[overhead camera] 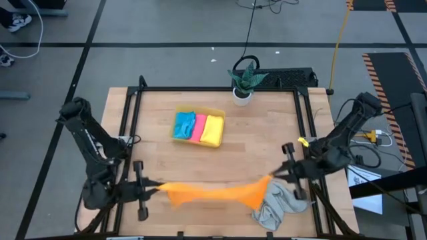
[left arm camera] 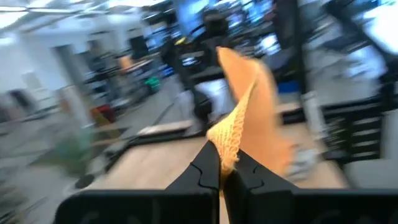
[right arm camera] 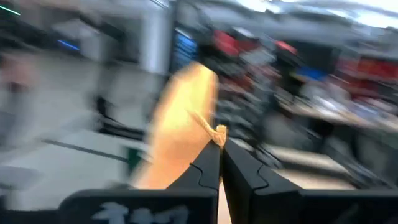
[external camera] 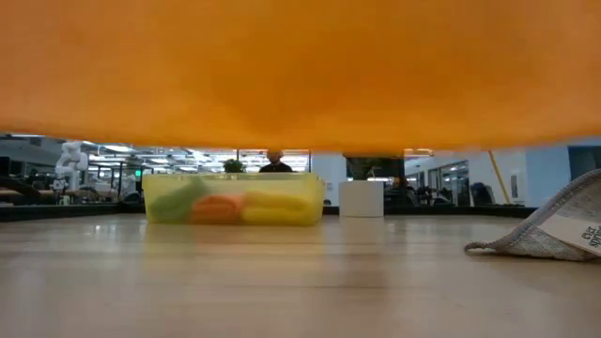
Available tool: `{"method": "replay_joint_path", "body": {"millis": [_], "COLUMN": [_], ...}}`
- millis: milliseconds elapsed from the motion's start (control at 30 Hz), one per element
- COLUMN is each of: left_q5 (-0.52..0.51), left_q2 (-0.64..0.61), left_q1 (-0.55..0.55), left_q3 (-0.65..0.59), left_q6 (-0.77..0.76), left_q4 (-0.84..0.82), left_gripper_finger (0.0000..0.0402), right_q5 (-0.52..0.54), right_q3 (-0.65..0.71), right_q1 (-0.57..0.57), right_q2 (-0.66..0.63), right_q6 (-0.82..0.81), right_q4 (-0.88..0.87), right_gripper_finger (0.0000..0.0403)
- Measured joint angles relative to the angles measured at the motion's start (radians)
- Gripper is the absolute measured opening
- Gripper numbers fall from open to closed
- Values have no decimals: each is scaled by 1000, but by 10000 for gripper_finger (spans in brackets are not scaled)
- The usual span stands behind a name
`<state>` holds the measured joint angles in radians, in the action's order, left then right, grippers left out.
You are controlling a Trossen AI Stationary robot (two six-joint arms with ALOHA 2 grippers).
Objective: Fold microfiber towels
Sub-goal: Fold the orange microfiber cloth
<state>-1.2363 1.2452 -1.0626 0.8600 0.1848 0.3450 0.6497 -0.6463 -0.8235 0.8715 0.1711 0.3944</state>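
Step in hand, by my reading: soft orange microfiber towel (overhead camera: 213,194) stretched between both arms, lower middle of high view, lifted off wooden table (overhead camera: 267,140).

Left gripper (overhead camera: 155,187) clamped on towel's left corner; right gripper (overhead camera: 271,175) clamped on right corner.

Next move likely calls for laying towel flat on bare wood, then folding.

Crumpled light grey cloth (overhead camera: 277,205) lies just beside, lower right, near table edge. Translucent yellow plastic tray (overhead camera: 216,112) with folded blue, pink, yellow towels sits upper middle, well apart. Open room between.
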Motion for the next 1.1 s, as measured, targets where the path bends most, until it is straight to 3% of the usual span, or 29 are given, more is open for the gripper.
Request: {"method": "replay_joint_path", "body": {"millis": [167,300,533,733,833,1000,1100], "left_q5": [-77,-49,-3,141,193,216,213], "left_q2": [1,1,20,81,130,209,232], "left_q1": [31,83,190,304,356,429,477], "left_q3": [0,0,0,0,0,0,0], "left_q6": [-260,-586,-1046,-1172,-1182,-1180,-1179], "left_q4": [-310,-603,-998,-1101,-1102,-1103,-1103], "left_gripper_finger": [11,4,10,12,17,4,9], "right_q5": [230,242,236,234,166,27,25], "right_q3": [1,2,152,322,391,453,456], "right_q1": [66,152,335,488,546,617,642], "right_q2": [10,31,84,102,103,103,103], "right_q6": [-115,-221,-317,-370,-367,-369,-369], "right_q4": [-211,-321,-281,-161,-56,33,35], "right_gripper_finger": [1,1,0,0,0,0,0]}}
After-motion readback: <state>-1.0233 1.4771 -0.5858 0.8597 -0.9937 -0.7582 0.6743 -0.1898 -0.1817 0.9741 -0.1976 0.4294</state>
